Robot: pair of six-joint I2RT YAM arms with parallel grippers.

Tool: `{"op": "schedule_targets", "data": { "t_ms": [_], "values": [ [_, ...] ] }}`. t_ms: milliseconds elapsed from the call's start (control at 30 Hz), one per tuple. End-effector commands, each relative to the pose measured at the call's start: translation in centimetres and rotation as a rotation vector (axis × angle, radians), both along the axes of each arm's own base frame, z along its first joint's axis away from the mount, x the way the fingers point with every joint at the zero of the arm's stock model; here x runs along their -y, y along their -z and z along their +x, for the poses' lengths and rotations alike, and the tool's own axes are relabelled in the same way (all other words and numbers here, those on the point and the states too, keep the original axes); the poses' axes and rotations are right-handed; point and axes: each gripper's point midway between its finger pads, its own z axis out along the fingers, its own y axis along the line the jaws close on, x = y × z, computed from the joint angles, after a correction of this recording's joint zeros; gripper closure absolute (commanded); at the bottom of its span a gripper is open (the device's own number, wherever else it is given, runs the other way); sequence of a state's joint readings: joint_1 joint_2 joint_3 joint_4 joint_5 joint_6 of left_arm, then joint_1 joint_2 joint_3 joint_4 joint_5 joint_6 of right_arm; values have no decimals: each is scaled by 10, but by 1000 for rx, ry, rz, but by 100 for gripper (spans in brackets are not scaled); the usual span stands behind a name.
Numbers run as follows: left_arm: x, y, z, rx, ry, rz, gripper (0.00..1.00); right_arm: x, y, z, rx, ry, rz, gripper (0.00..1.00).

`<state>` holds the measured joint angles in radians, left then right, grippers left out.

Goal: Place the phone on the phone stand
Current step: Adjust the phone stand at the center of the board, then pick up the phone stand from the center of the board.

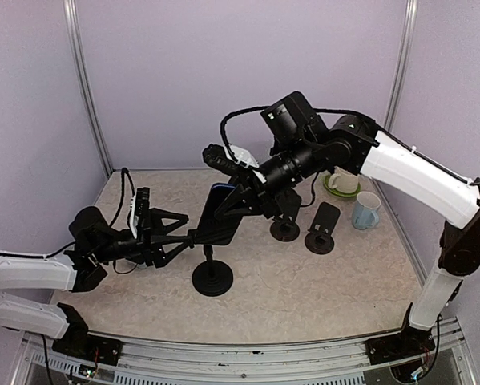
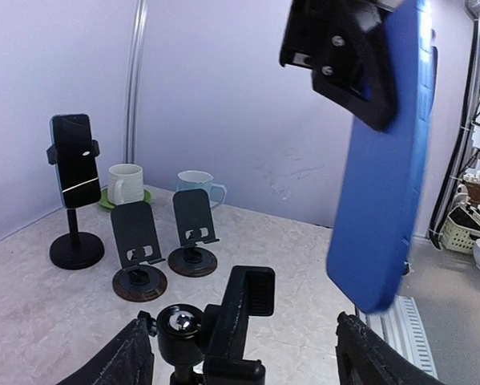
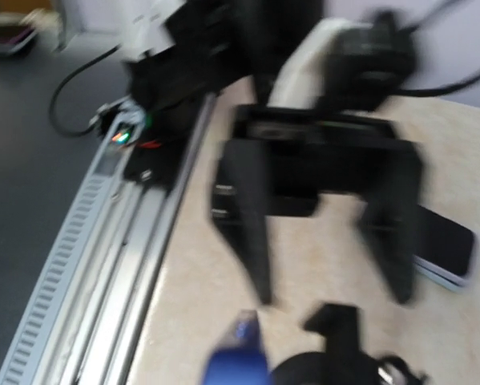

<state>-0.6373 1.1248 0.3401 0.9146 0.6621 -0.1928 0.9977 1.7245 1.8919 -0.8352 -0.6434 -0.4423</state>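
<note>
Pinches phone (image 2: 380, 160) by its top end with right gripper (image 1: 238, 199), jaws pressed on it. Holds it upright in air, at one o'clock above stand (image 2: 241, 309), apart from its clamp. Spreads left gripper (image 1: 183, 234) wide, fingers (image 2: 131, 361) at nine and three o'clock of stand, not touching. Farther back: tall stand (image 2: 73, 241) with dark phone (image 2: 71, 156), two small stands (image 2: 135, 237), white mug (image 2: 126, 183), blue mug (image 2: 198, 186).

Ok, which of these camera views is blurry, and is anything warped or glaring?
Right wrist view: heavy motion blur, the arms and grippers smeared, the rail fairly clear. Left wrist view: background sharp, the blue phone blurred by motion, and the pole bows from wide-angle distortion. Top view: sharp, even light, only soft shadows on the table, no glare.
</note>
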Motion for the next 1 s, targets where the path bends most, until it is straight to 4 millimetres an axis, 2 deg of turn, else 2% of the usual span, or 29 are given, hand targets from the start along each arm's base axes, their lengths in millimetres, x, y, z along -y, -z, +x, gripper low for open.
{"op": "schedule_targets", "data": {
  "t_ms": [0,267,533,967],
  "values": [
    [-9,13,13,-53,-109,29,23,-12,9,-30,67,-151,-46,100],
    [-8,29,3,-111,-100,29,24,-18,24,-33,146,-264,-83,100],
    [-1,27,-5,-112,-105,21,25,-10,31,-35,197,-307,-107,100],
    [10,26,6,-84,-157,48,43,-6,33,-32,201,-265,-114,100]
  ]
}}
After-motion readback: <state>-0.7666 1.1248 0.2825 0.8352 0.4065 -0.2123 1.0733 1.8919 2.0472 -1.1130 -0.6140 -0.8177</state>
